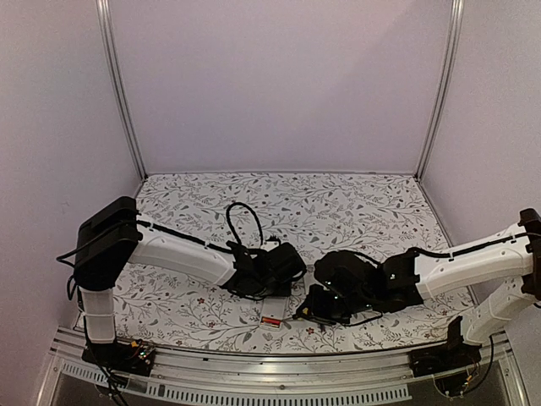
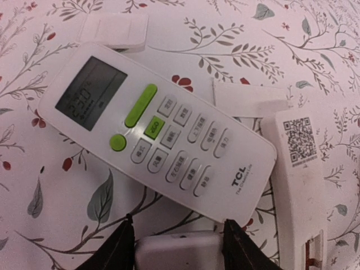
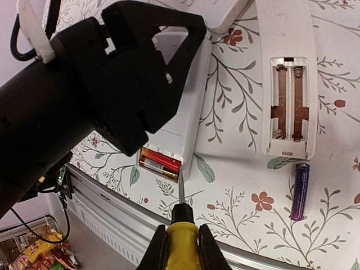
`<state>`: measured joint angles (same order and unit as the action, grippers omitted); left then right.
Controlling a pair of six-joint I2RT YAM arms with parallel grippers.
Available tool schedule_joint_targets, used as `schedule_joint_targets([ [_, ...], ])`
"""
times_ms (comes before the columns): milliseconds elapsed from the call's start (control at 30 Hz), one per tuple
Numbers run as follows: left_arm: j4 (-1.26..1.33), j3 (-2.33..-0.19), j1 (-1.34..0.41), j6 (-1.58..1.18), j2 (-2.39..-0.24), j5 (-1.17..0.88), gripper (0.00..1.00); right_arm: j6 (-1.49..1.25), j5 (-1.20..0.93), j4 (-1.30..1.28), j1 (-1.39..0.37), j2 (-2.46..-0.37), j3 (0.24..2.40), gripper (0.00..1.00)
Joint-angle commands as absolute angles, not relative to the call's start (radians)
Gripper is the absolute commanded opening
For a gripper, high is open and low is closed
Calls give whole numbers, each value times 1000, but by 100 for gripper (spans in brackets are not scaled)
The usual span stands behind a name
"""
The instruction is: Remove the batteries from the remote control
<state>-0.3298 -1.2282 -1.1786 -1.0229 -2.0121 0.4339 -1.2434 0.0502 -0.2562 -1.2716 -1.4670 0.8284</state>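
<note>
A white remote (image 3: 183, 107) lies back up with its battery bay open at the near end, and two red/orange batteries (image 3: 160, 162) sit in the bay; they also show in the top view (image 1: 271, 321). My left gripper (image 2: 179, 223) is half open across this remote (image 2: 180, 250), one finger on each side. My right gripper (image 3: 180, 232) is shut on a yellow-handled screwdriver (image 3: 181, 244), whose tip touches the bay's corner beside the batteries. A dark blue battery (image 3: 300, 191) lies loose on the table. A second remote (image 3: 289, 107) lies back up with its bay empty.
A TCL remote (image 2: 157, 135) lies face up just beyond the left gripper. The empty remote with a QR label (image 2: 301, 169) is to its right. Two white battery covers (image 2: 115, 28) (image 2: 250, 100) lie on the floral cloth. The table's metal front rail (image 3: 112, 194) is close.
</note>
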Motion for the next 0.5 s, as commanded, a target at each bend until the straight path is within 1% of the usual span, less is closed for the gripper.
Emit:
schedule_joint_targets([
  [0, -481, -1184, -1208, -1006, -2092, 345, 51, -1256, 52, -303, -1278, -1492, 862, 0],
  [300, -480, -1183, -1208, -1008, -2094, 342, 51, -1266, 50, -369, -1278, -1541, 910, 0],
  [467, -482, -1176, -1208, -1022, -2097, 340, 49, -1274, 35, -340, -1278, -1563, 898, 0],
])
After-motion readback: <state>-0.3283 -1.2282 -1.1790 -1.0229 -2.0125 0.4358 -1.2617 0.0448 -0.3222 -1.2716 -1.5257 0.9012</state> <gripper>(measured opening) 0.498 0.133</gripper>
